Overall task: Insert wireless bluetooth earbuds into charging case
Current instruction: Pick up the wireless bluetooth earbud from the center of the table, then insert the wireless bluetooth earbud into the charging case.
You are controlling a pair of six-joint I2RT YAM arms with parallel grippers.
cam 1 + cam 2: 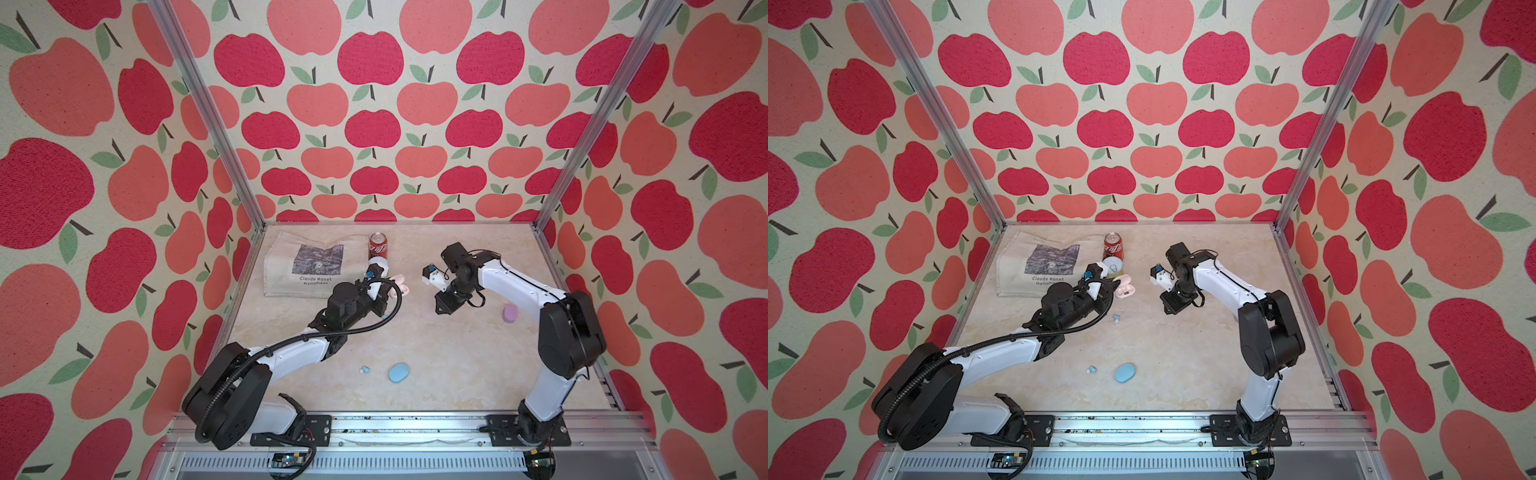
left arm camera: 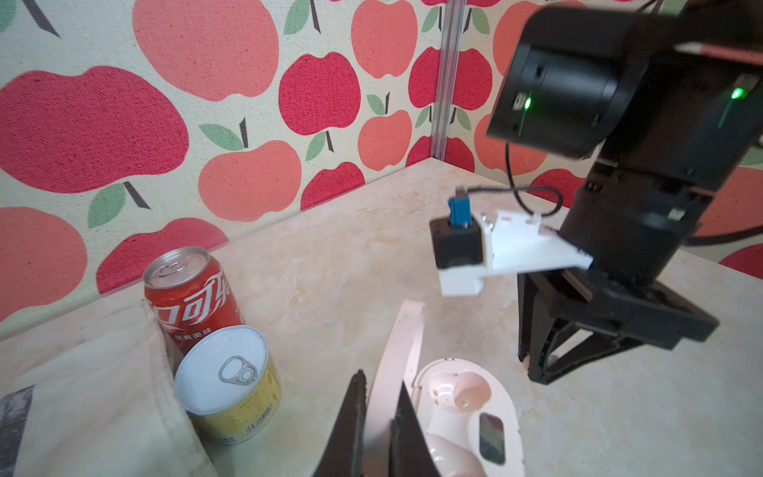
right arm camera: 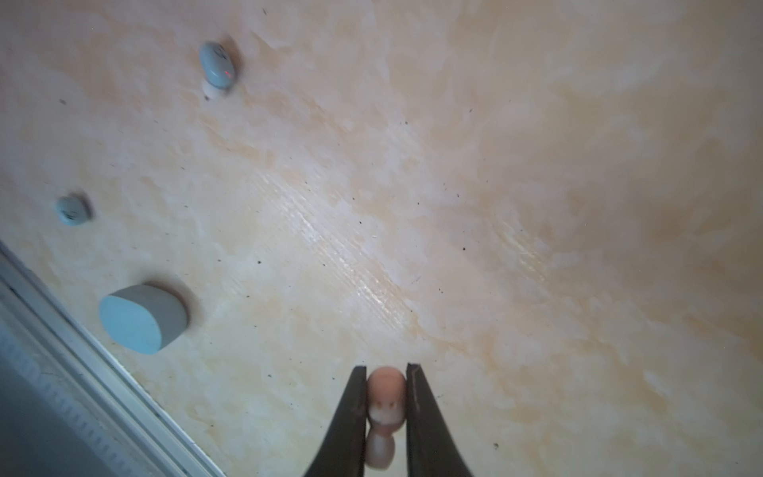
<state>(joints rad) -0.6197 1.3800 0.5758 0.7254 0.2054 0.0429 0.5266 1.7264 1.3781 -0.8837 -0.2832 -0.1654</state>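
Note:
The pink charging case (image 2: 501,396) is held open above the table, its lid (image 2: 406,338) standing up. My left gripper (image 2: 382,392) is shut on that lid. One socket (image 2: 464,390) is empty, and a pink earbud (image 2: 448,452) sits in the other. My right gripper (image 3: 386,367) is shut on a second pink earbud (image 3: 386,386) and hangs just right of the case, above the table. Two light blue earbuds (image 3: 216,66) (image 3: 71,210) lie loose near the closed blue case (image 3: 142,318). A purple case (image 1: 510,313) rests under the right arm.
A red cola can (image 1: 378,246) and a yellow tin (image 2: 229,384) stand right behind the pink case. A cream tote bag (image 1: 309,266) lies at the back left. In a top view the blue case (image 1: 1125,372) sits near the front rail (image 1: 1142,424).

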